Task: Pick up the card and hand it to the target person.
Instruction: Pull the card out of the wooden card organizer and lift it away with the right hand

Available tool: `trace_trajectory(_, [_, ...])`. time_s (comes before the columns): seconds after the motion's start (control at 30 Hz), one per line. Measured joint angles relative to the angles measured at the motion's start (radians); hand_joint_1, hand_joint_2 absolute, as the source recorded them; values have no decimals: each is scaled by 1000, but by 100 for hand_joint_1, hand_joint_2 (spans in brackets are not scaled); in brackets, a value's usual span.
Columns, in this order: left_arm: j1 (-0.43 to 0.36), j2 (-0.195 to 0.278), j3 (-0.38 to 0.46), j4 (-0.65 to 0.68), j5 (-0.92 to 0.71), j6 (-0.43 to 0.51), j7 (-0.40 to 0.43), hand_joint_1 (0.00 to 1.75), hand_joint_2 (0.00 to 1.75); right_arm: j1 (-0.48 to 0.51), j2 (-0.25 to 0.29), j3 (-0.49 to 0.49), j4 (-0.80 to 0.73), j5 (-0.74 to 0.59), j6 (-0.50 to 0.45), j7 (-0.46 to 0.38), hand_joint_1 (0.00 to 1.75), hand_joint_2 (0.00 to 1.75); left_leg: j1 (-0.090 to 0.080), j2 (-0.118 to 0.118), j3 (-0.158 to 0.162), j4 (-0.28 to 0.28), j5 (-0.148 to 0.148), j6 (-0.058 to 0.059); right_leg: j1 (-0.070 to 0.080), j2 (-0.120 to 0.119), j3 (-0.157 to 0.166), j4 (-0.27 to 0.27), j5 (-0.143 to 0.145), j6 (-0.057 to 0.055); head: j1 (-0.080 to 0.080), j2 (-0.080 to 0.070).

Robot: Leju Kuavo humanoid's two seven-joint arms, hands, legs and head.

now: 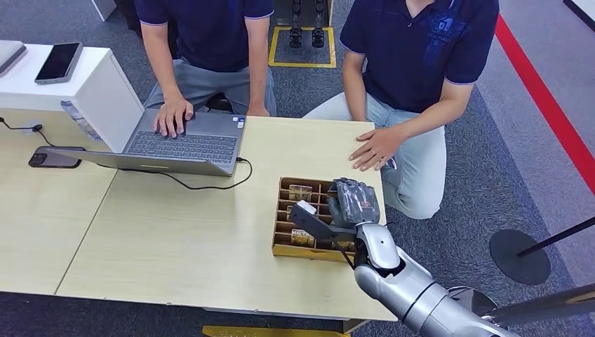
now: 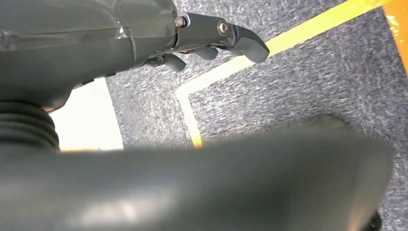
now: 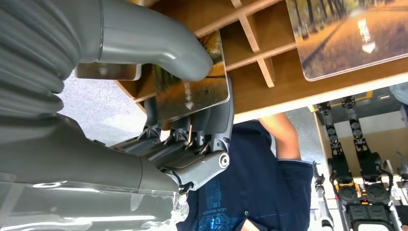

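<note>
An autumn-scene card (image 3: 192, 94) is pinched between the thick thumb and the darker fingers (image 3: 197, 130) of my right hand (image 1: 353, 202). That hand hovers over the far right part of a wooden slotted box (image 1: 279, 242) on the table. More cards sit in the box's slots (image 1: 300, 191), and another one (image 3: 346, 33) lies against the dividers. One person kneels just beyond the box with a hand (image 1: 375, 147) flat on the table. My left hand (image 2: 216, 36) hangs over the carpet, holding nothing, its fingers loosely apart.
A second person types on a laptop (image 1: 182, 144) at the table's far left. A cable (image 1: 203, 184) trails from it across the table. A phone (image 1: 52, 158) lies on the table, another (image 1: 59, 62) on a white cabinet (image 1: 91, 91).
</note>
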Motion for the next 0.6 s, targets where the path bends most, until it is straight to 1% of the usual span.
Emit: trace_trajectory(0.6, [-8, 0, -32, 0, -29, 27, 37, 0, 175, -2, 0, 2, 2, 2, -11, -4, 127, 175, 0, 0, 0, 0, 0, 0, 0, 0, 0, 0, 0, 0, 0, 0])
